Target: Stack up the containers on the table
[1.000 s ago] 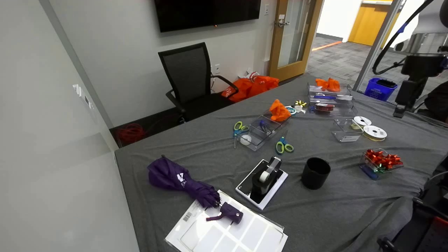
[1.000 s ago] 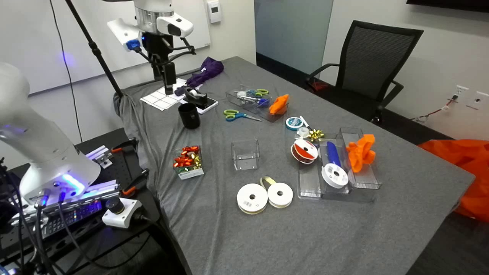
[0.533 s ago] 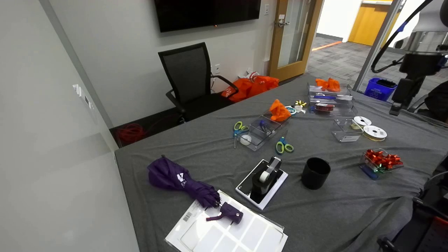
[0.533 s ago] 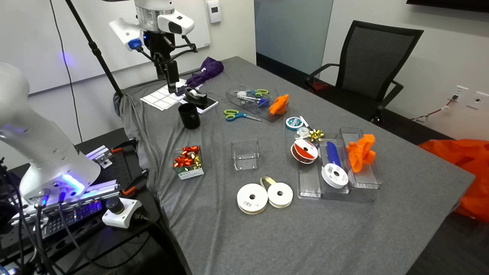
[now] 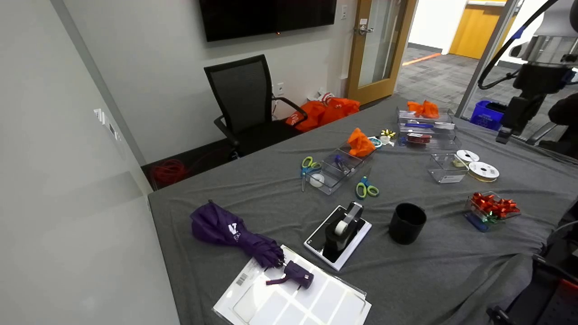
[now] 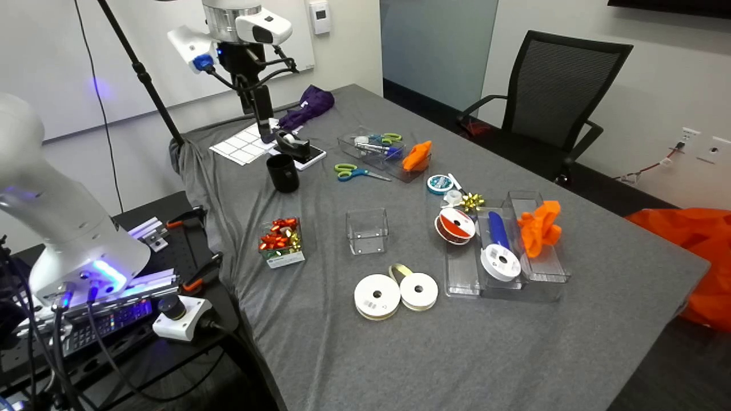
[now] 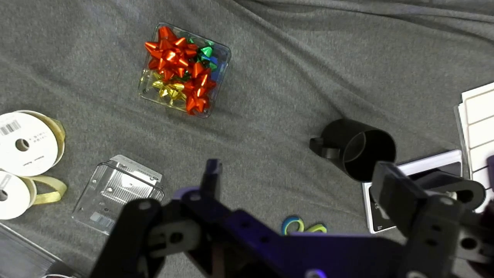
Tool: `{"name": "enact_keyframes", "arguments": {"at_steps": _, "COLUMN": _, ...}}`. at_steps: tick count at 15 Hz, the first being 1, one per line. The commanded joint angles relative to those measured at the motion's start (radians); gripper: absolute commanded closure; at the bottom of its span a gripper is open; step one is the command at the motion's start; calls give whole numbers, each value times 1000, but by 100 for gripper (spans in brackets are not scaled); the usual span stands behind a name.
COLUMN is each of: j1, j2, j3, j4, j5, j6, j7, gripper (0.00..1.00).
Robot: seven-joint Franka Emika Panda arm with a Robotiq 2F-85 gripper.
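Note:
A clear container with red, gold and green bows (image 6: 286, 261) stands on the grey-draped table (image 6: 342, 354); it shows in the wrist view too (image 7: 148, 88). An empty clear container (image 6: 367, 231) stands beside it, partly hidden by a finger in the wrist view (image 7: 112, 197). A divided clear container (image 5: 327, 175) holds a marker, a white roll and orange cloth. A group of clear containers (image 6: 461, 277) holds orange cloth, a blue item and ribbon spools. My gripper (image 7: 299, 168) is open and empty, raised above the table, apart from all containers; it shows in an exterior view (image 6: 257, 123).
A black cup (image 5: 407, 223) and a tape dispenser (image 5: 343, 228) on a flat black-and-white box (image 5: 318, 241) stand near the containers. Scissors (image 6: 360, 172), white ribbon spools (image 6: 377, 297), a purple umbrella (image 5: 226, 228) and white sheets (image 5: 289, 307) lie on the table.
My gripper has shifted a little, leftward in one exterior picture and slightly rightward in the other, and its fingers tilt more. The containers and other objects have not moved.

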Motion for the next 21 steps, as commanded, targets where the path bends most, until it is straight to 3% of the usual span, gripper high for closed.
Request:
{"name": "enact_keyframes", "arguments": {"at_steps": 1, "j1": -21, "j2": 2, "j3": 20, "j4": 1, "j5": 7, "j6": -1, "j7": -6, "gripper": 0}}
{"name": "enact_keyframes", "arguments": {"at_steps": 6, "j1": -25, "j2": 25, "j3": 25, "j4": -33, "j5": 0, "j6": 77, "j7": 21, "gripper": 0}}
{"name": "enact_keyframes", "arguments": {"at_steps": 12, "j1": -32, "j2": 122, "j3": 55, "j4": -74, "j5": -30, "j6": 175, "j7": 148, "gripper": 0}}
{"name": "enact_keyframes", "arguments": {"at_steps": 16, "j1": -68, "j2": 174, "j3": 48, "j4": -83, "j5": -152, "j6": 212, "j7": 198, "gripper": 0}}
{"name": "enact_keyframes", "arguments": {"at_steps": 21, "j1": -143, "j2": 237, "j3": 3, "j4": -108, "j5": -302, "j6": 369, "j7": 156, "gripper": 0}}
